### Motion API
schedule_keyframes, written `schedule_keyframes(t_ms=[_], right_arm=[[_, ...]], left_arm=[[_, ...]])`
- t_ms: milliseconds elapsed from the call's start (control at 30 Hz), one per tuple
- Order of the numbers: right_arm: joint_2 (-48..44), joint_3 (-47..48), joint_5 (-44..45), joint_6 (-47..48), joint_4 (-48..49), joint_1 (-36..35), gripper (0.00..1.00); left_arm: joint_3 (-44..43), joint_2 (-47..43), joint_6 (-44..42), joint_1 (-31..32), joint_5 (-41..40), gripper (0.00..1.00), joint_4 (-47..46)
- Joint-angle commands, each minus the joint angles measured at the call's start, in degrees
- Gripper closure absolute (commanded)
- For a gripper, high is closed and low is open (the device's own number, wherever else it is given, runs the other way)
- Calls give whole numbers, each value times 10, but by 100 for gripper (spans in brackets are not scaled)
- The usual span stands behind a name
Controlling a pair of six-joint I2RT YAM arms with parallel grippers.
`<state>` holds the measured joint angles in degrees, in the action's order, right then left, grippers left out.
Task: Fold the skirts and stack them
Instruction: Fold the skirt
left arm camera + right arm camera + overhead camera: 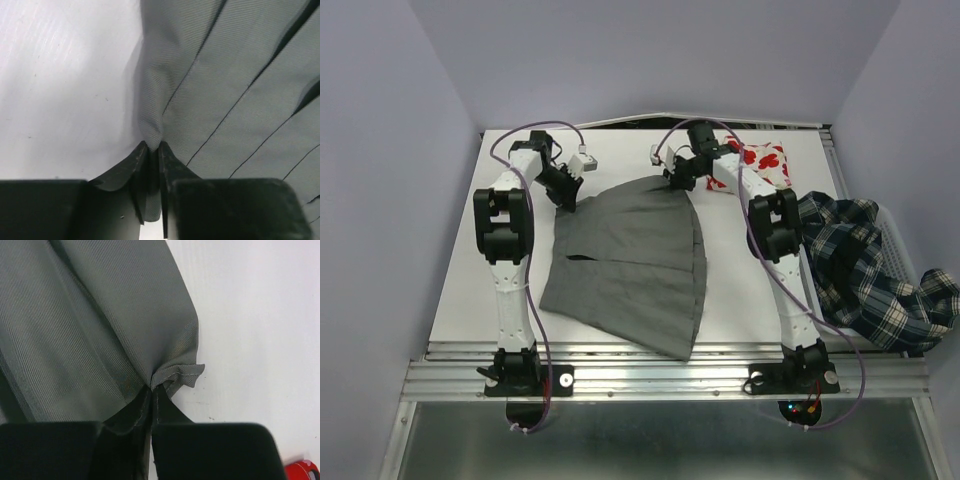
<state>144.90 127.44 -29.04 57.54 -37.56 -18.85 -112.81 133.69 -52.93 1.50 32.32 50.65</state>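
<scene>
Pale lilac walls close in a white table [460, 290], and both my arms reach out from its near edge toward the far side.

My left arm stands up from its base at 7 o'clock, with its elbow stacked high over the left part of the table. The forearm runs on toward the back wall, and the wrist turns in and down toward the cloth. My left gripper [568, 203] is pressed together on the far-left corner of the grey skirt [630, 265]. The wrist view shows a pinch of fabric gathered tight between the jaws.

The grey skirt lies spread flat at the table's middle. Its narrow waist end points to 12 o'clock and its wide hem fans toward 6 o'clock. I judge that I hold the two waist corners so the far edge can be carried over as one straight line, which a fold needs.

My right arm mirrors the left. It leans long from its base at 5 o'clock, and the wrist is bent inward at the far end. My right gripper [678, 180] is clamped on the far-right waist corner, where a small crumple of fabric bunches just ahead of the fingertips.

The red-print skirt [767, 164] sits at 1 o'clock as a compact bundle just behind my right forearm, out of the way of the fold. The plaid skirt [860, 275] lies heaped and unfolded at 3 to 4 o'clock, at the table's right edge.
</scene>
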Motion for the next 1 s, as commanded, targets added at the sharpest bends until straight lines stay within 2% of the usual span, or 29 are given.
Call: schedule_keyframes(t_ms=[0,33,100,267,400,567,767,900,967], right_arm=[[35,46,48,-48,10,-2,99],[42,68,50,-59,16,-2,99],[55,117,57,-75,49,4,99],[31,137,84,-102,142,9,99],[-15,124,86,-135,166,9,99],[-146,10,64,-163,188,9,99],[-309,-172,-13,-166,148,4,99],[-416,-329,-39,-155,120,-26,99],[-472,-442,-37,-154,124,-50,99]], left_arm=[[17,-35,26,0,0,86,-30],[20,-41,37,0,-1,93,-44],[24,-54,76,-1,-15,100,-77],[0,-84,136,-1,-54,100,-147],[-3,-120,167,-4,-82,100,-182],[122,-248,155,-1,-114,100,-271],[292,-387,90,2,-116,100,-285],[434,-469,18,5,-130,100,-310],[518,-511,-4,9,-139,100,-334]])
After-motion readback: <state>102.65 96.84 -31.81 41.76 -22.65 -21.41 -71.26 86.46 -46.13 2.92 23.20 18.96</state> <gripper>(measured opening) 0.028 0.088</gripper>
